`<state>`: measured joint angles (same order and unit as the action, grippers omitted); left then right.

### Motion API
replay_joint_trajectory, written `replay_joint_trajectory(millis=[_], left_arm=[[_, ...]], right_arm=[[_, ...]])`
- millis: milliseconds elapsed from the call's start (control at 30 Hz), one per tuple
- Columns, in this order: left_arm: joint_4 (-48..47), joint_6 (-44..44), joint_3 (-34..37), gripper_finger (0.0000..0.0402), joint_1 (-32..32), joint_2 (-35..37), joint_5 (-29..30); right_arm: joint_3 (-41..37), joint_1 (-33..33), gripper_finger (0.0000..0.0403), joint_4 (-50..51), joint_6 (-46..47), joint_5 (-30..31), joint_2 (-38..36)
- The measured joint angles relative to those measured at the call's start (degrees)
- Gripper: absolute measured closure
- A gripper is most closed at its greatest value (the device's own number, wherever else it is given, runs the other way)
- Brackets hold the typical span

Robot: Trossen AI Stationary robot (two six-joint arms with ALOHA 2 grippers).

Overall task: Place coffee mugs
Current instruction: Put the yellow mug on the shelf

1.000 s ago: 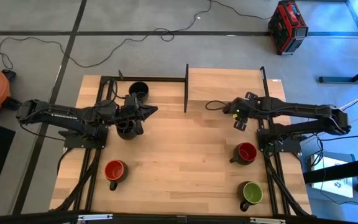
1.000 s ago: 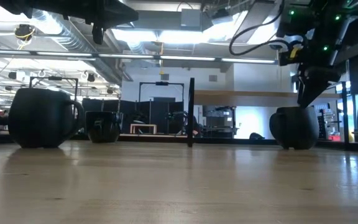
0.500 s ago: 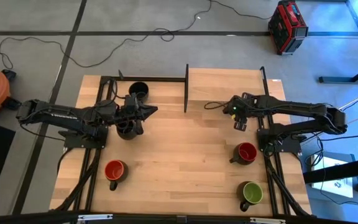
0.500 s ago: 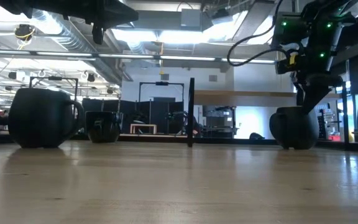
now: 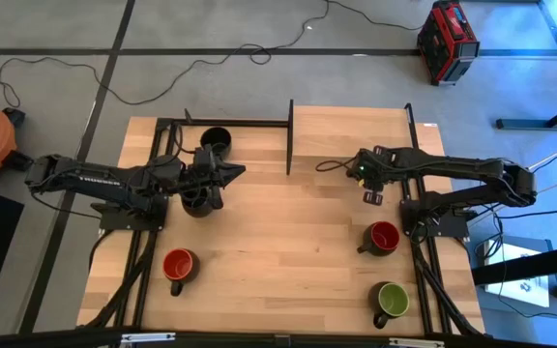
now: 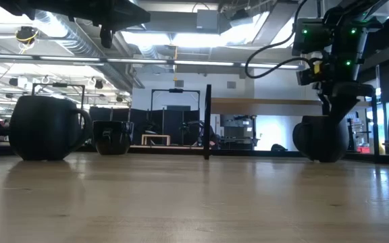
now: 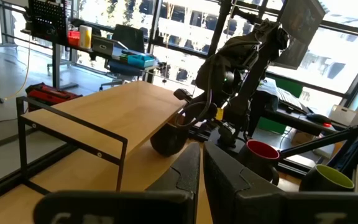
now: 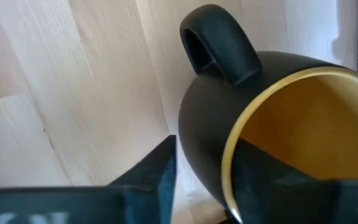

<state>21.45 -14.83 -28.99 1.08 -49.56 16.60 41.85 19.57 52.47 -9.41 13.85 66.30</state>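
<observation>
Right gripper (image 8: 197,171) is closing on the yellow mug (image 8: 272,124) rim; next, lift it.

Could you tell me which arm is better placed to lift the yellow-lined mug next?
The right. Its gripper is already closing on the rim of the yellow-lined mug, one of the jaws inside it, one outside. The left gripper sits across the table beside a black mug.
</observation>
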Motion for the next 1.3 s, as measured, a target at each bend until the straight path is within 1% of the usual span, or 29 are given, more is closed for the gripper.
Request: replay_joint_trajectory(millis=[133, 233, 300, 500, 600, 733, 867, 1033, 1133, 1233, 1300], left_arm=[[0.0, 0.0, 0.0, 0.0388, 0.0, 0.0, 0.0], [0.1, 0.0, 0.0, 0.0388, 0.0, 0.2, 0.0], [0.1, 0.0, 0.0, 0.0388, 0.0, 0.2, 0.0], [0.1, 0.0, 0.0, 0.0388, 0.0, 0.2, 0.0], [0.1, -0.1, 0.0, 0.0388, 0.0, 0.2, 0.0], [0.1, -0.1, 0.0, 0.0388, 0.0, 0.2, 0.0], [0.1, -0.1, 0.0, 0.0388, 0.0, 0.2, -1.2], [0.1, 0.0, 0.0, 0.0388, 0.0, 0.2, -1.2], [0.0, 0.0, 0.0, 0.0388, 0.0, 0.2, -1.2], [0.0, 0.0, 0.0, 0.0388, 0.0, 0.2, -1.2], [0.0, 0.0, 0.0, 0.0388, 0.0, 0.2, -1.2]], right_arm=[[0.0, 0.0, 0.0344, 0.0, -2.4, -0.4, 0.0], [0.0, 0.0, 0.038, 0.3, -2.9, -1.8, 0.1], [0.0, -0.1, 0.0394, 0.4, -3.1, -2.7, 0.1], [0.0, 0.0, 0.039, 0.2, -3.0, -3.6, 0.1], [0.3, 0.0, 0.0397, 0.3, -3.0, -6.4, 0.1], [1.6, -0.1, 0.0395, 0.4, -2.5, -10.0, 0.0], [2.9, -0.1, 0.0398, 1.0, -1.7, -15.4, -0.1], [5.3, -0.1, 0.0399, 1.9, -1.8, -19.6, -0.1], [7.5, -0.7, 0.0399, 2.4, -1.4, -20.1, -0.1], [8.7, -2.6, 0.0399, 2.5, -1.4, -20.0, -0.1], [9.1, -4.3, 0.04, 2.8, -1.3, -21.2, -0.1]])
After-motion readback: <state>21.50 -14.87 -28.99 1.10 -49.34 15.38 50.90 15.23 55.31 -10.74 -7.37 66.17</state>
